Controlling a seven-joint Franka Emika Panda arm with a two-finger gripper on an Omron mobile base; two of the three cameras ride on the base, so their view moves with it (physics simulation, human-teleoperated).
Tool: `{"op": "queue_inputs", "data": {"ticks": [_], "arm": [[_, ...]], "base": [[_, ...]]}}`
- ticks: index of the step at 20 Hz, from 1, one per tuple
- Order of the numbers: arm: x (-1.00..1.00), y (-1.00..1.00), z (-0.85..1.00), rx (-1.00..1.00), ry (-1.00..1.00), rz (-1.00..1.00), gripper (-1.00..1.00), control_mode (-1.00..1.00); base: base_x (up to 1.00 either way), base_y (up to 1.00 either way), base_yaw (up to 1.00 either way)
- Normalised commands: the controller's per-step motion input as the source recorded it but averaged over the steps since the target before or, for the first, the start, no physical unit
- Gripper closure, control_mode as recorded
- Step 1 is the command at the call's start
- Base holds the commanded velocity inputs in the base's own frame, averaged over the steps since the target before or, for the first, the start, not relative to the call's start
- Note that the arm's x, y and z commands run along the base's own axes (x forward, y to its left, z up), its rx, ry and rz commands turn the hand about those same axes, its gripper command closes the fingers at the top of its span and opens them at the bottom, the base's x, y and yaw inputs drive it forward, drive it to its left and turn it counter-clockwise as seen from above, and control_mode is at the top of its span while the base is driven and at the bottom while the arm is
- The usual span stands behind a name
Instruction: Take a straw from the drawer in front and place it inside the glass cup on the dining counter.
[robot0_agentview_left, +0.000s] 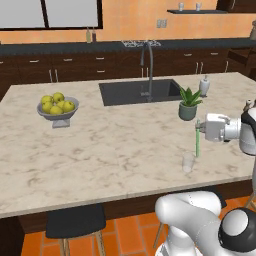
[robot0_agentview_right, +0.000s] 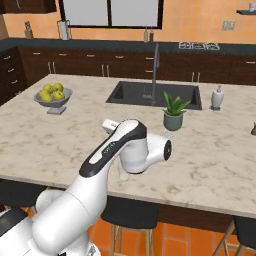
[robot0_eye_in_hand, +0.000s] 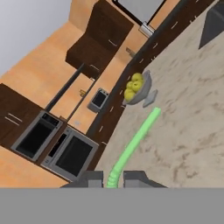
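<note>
Above the near right part of the dining counter (robot0_agentview_left: 110, 150), the gripper (robot0_agentview_left: 198, 127) is pinching its two fingers almost together on the straw (robot0_agentview_left: 197, 144), gripping it by the ribbed bent end. Seen from the left base, the straw is hanging upright from the fingers, its lower end sitting just above and beside the glass cup (robot0_agentview_left: 188, 162). Behind them, the potted plant (robot0_agentview_left: 188, 104) is standing near the sink (robot0_agentview_left: 140, 91).
</note>
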Motion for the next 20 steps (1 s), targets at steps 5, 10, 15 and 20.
{"op": "queue_inputs", "data": {"ticks": [5,10,15,20], "arm": [[0.00,-0.04,-0.05,0.00,-0.21,0.01,1.00,-1.00],[-0.01,-0.21,-0.08,-0.04,-0.14,0.00,1.00,-1.00],[0.00,-0.08,-0.19,-0.02,-0.02,0.00,1.00,-1.00],[0.00,0.00,-0.07,0.00,0.00,0.00,1.00,-1.00]], "base": [[0.00,0.00,0.00],[0.00,0.00,0.00],[0.00,0.00,0.00],[0.00,0.00,0.00]]}}
